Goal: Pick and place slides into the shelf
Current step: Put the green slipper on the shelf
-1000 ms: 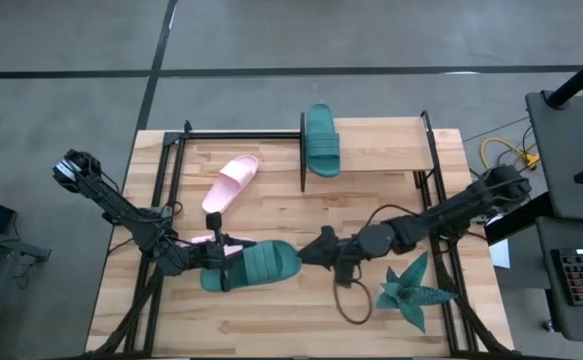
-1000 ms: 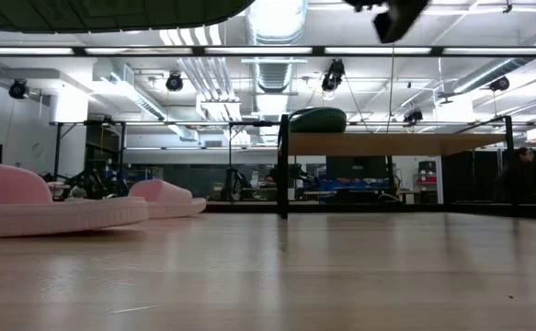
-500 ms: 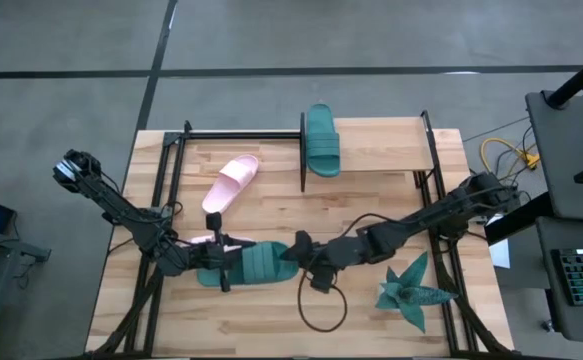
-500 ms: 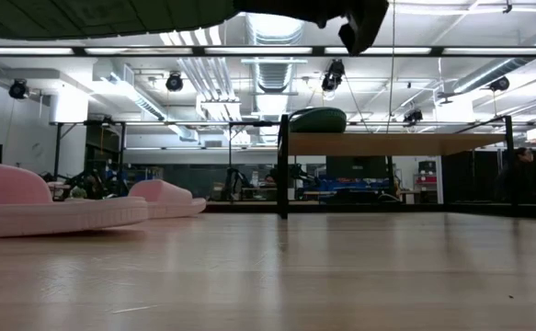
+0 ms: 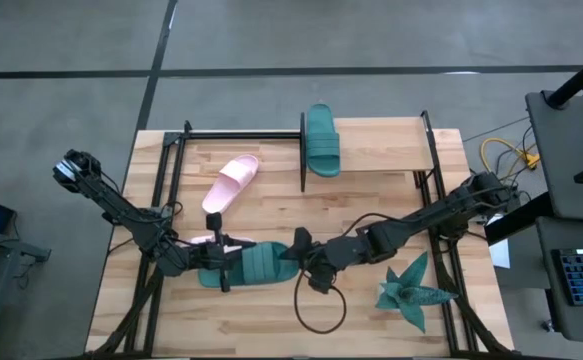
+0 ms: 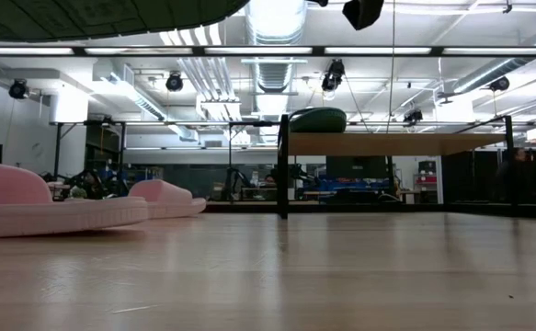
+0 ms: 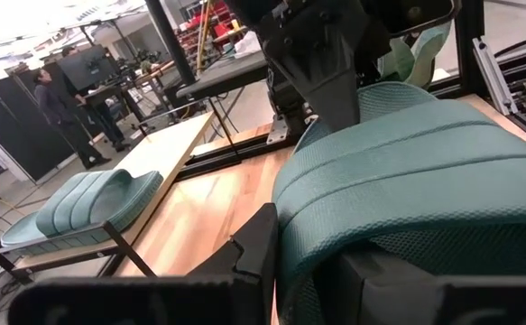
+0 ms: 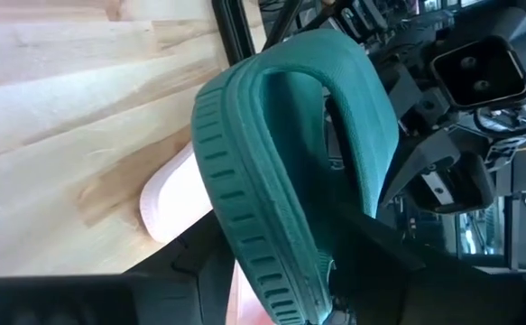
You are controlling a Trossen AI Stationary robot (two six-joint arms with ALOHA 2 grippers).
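— Where's the green sandal they're working on?

— In the air above the table, well in front of the shelf and off toward its left end, held between the two arms. The left gripper has its fingers pinched on the side of the strap; in its wrist view the ribbed strap arches right over the dark fingers.

— And the right gripper?

— At the toe end, touching or nearly so. I cannot tell how its fingers stand — the right wrist view shows the sole edge in the middle of the frame, but not a clean look at the fingertips.

— How do you reckon it will handle?

— Light and soft, I'd judge. Foam like that gives under a pinch (the strap bends without cracking), so nothing fragile here. The catch is floppiness — gripped at one end only, the far end may sag or twist on the way up to the shelf.

— Best place to hold it, then?

— The sole edge near the middle, or through the strap, where the ribbing gives some bite.

— What else is about?

— One green sandal already lies on the shelf, at its left end. A pink sandal lies in front of the shelf's left side, and another pink one peeks out just beside the left gripper.
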